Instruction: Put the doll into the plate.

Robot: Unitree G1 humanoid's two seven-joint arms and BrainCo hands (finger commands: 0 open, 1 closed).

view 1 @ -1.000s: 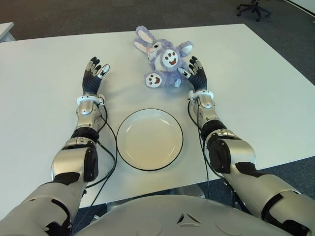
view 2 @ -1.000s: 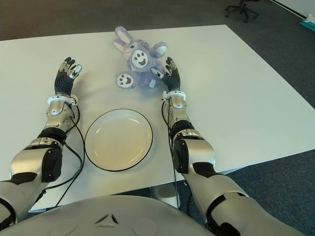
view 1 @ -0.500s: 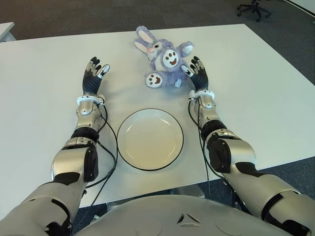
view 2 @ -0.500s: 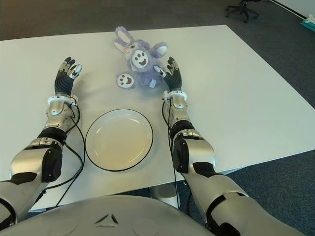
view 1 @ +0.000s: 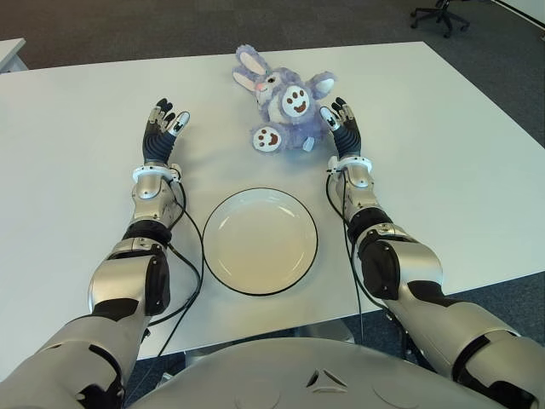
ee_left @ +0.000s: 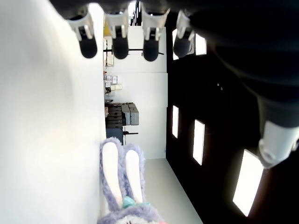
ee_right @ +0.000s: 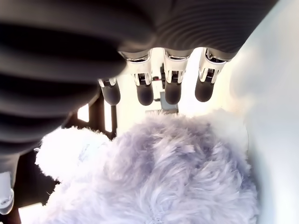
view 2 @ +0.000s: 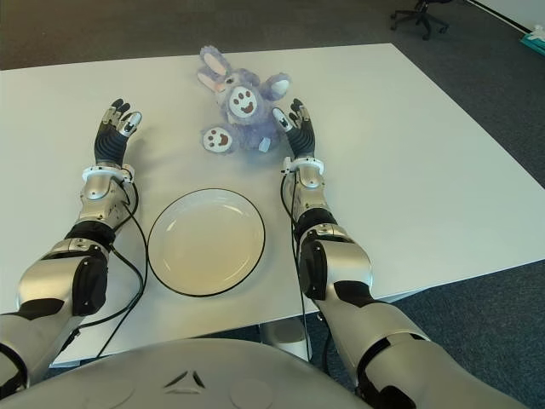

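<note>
A purple plush bunny doll (view 1: 281, 106) with long ears and white paw pads lies on its back on the white table (view 1: 443, 136), beyond the plate. The white plate (view 1: 260, 241) with a dark rim sits near the front edge, between my arms. My right hand (view 1: 341, 126) is open, fingers straight, right beside the doll's near right side; in the right wrist view the doll's fur (ee_right: 177, 177) fills the space under the fingers (ee_right: 145, 93). My left hand (view 1: 162, 128) stays idle and open, left of the doll, fingers extended.
Dark carpet surrounds the table. An office chair (view 1: 441, 13) stands far back right. A second table corner (view 1: 10, 51) shows at the far left. Bare table surface lies on both sides of the plate.
My right hand has shifted slightly right, its thumb away from the doll's side. The doll, the plate and my left hand have not moved.
</note>
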